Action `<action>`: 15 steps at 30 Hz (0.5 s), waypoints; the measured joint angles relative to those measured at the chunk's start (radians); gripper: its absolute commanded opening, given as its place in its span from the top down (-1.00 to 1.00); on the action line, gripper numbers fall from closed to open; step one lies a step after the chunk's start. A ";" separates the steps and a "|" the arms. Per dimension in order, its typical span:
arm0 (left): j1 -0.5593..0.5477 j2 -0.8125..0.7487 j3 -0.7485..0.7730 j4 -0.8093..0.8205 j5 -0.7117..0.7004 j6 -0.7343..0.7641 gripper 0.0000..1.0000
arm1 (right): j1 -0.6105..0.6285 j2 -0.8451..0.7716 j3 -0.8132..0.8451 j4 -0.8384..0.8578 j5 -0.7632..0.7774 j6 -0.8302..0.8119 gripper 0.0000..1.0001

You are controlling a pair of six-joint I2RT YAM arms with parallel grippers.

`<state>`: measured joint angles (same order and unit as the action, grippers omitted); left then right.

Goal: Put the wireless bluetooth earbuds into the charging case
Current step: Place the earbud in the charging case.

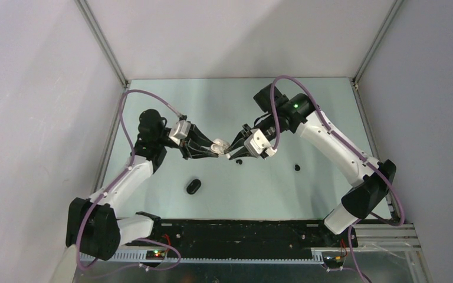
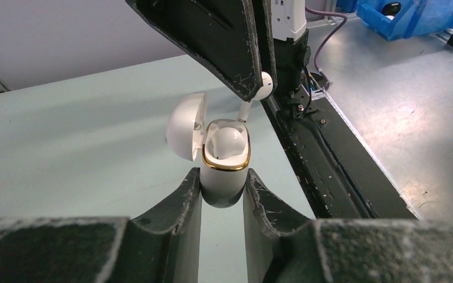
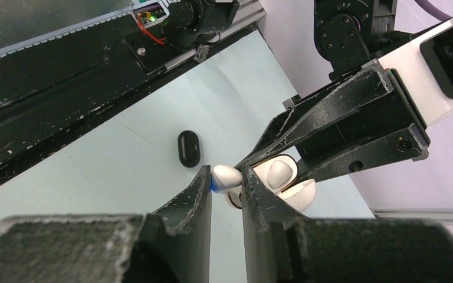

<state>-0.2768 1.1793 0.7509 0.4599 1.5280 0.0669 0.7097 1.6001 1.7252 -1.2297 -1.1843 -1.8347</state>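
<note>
A white pebble-shaped charging case [image 2: 224, 177] with a gold rim is clamped upright between the dark fingers of the left gripper [image 2: 222, 191], which are closed narrowly on its lower body. Its rounded white lid [image 2: 186, 125] is swung open to one side, and a seated white bud [image 2: 226, 141] is seen lying in one of the wells inside the rim. Just over the open mouth the right gripper [image 3: 225, 184] is brought in from the opposite side. Its two fingers are pinched together on a small white stemmed earbud [image 3: 226, 174], so that only the rounded head and the thin stem are left showing. In the left wrist view the stem is pointed down toward the gold rim, beside the seated white bud. The tip appears to be at the rim's edge, but whether it touches the case or is inside a well cannot be told from that angle. In the top view the two grippers are met tip to tip near the middle of the pale green table top [image 1: 271, 194], with the white case between them. A glossy black oval charging case [image 1: 193, 187] is lying closed on the table nearer the arm bases, apart from both grippers. A tiny black earbud [image 1: 297, 167] is lying alone to the right — well apart from the black case and near the right arm.
</note>
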 measured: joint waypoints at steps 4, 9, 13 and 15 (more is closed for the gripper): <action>0.000 -0.008 -0.009 0.001 -0.006 0.006 1.00 | 0.002 0.000 0.000 0.012 0.006 0.011 0.90; -0.001 -0.016 -0.026 0.000 -0.006 0.013 1.00 | 0.005 0.000 0.000 0.077 0.022 0.061 0.90; -0.001 -0.019 -0.027 0.000 -0.012 0.020 1.00 | 0.005 0.000 0.000 0.115 0.029 0.084 0.90; -0.001 -0.021 -0.029 -0.001 -0.015 0.022 1.00 | 0.004 0.000 0.000 0.117 0.033 0.082 0.91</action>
<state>-0.2775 1.1580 0.7216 0.4591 1.5131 0.0891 0.7139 1.6001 1.7252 -1.1122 -1.1515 -1.7531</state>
